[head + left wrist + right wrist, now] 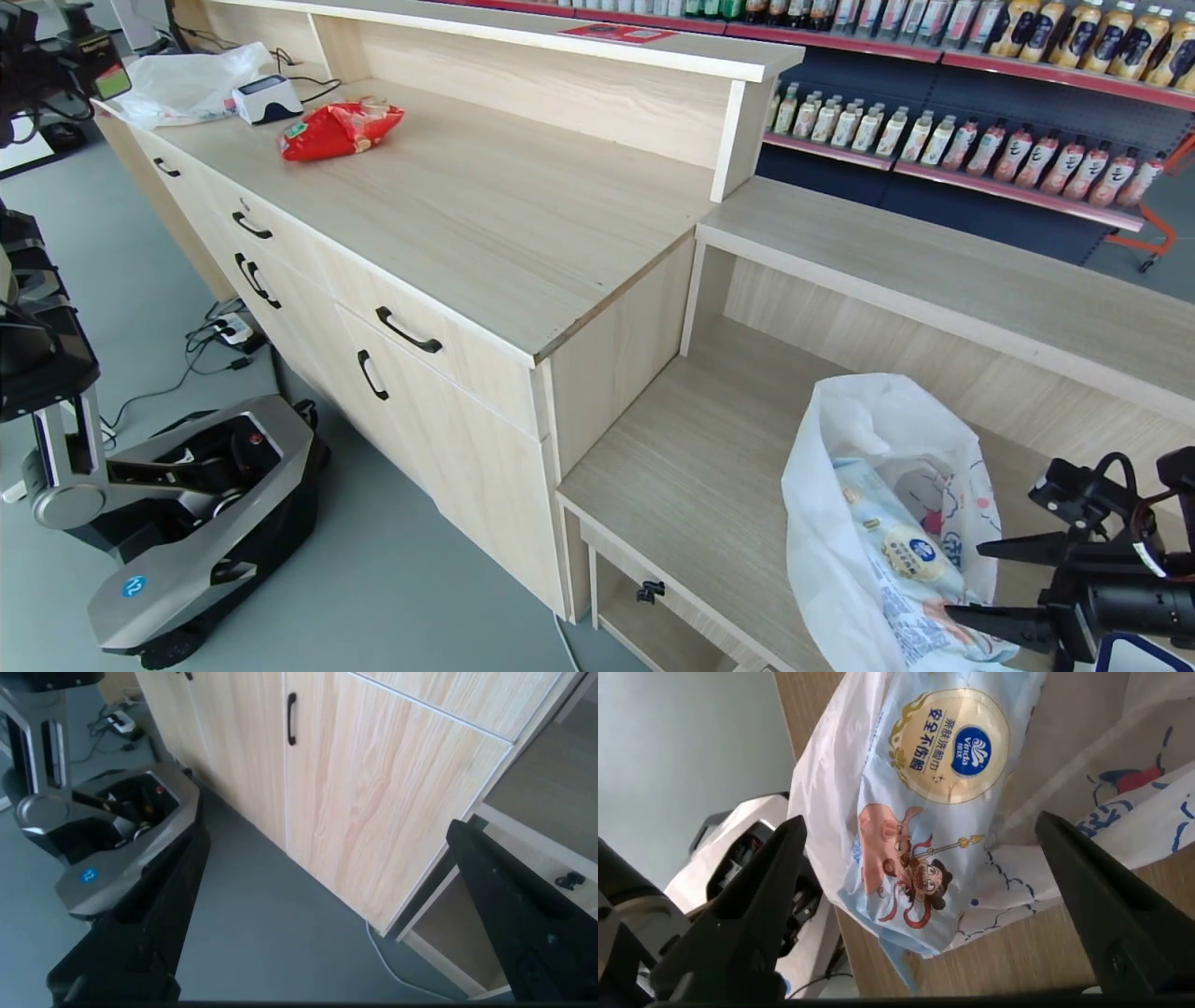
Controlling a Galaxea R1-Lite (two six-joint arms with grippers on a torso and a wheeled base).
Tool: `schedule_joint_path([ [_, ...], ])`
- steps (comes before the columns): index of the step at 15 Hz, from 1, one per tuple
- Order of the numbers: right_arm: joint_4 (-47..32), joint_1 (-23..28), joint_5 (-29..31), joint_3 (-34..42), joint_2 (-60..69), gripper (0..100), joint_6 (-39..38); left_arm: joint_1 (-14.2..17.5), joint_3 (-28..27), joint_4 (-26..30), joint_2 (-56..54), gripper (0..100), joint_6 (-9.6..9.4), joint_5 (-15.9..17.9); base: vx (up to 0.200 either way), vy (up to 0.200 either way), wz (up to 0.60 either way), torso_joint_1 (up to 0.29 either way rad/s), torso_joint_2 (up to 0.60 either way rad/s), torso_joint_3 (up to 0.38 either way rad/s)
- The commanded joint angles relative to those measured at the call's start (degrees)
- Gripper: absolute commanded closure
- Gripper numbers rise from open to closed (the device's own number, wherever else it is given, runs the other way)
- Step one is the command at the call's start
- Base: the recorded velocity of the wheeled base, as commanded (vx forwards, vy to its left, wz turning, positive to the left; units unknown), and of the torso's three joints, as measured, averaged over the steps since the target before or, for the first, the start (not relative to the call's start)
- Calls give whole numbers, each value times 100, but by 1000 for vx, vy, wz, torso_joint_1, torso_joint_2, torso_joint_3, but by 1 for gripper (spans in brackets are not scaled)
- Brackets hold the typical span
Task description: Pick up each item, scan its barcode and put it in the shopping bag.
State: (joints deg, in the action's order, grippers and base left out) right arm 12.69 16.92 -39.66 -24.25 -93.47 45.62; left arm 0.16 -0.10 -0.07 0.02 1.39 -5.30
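fingers (1013, 549) of my right gripper (990, 583) wide, empty, beside shopping bag (822, 485); left gripper (327, 831) wide too, low by cabinet (374, 793). counter (485, 215) bears red snack pack (341, 129) near scanner (266, 98), handy for scanning. bag gapes on low shelf (691, 467), tissue pack (910, 551) inside.

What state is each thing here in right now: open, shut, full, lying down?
White plastic shopping bag: open, upright, holding a pale blue tissue pack.
Red snack packet: lying on the wooden counter, not yet bagged.
White barcode scanner: sitting on the counter.
Wooden cabinet doors: shut.
Left gripper: open, empty.
Right gripper: open, empty, by the bag.
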Motion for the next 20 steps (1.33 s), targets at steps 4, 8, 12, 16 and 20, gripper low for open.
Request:
schedule_joint_path([
  [4, 216, 4, 2, -1, 329, 0, -9, 2, 1, -1, -2, 0, 2, -6, 0, 0, 0, 0, 0, 0],
  [8, 823, 206, 2, 201, 1199, 0, 0, 2, 1, -1, -2, 0, 2, -6, 0, 0, 0, 0, 0, 0],
  [12, 1218, 294, 2, 157, 2201, 0, -27, 2, 1, -1, -2, 0, 2, -6, 0, 0, 0, 0, 0, 0],
  [16, 1341, 426, 213, -27, 3010, 0, -53, 2, 1, -1, -2, 0, 2, 3, 0, 0, -150, 1, 1, 1],
  [20, 1297, 532, 626, -291, 3722, 0, -1011, 2, 1, -1, -2, 0, 2, -6, 0, 0, -600, -87, 207, 134],
])
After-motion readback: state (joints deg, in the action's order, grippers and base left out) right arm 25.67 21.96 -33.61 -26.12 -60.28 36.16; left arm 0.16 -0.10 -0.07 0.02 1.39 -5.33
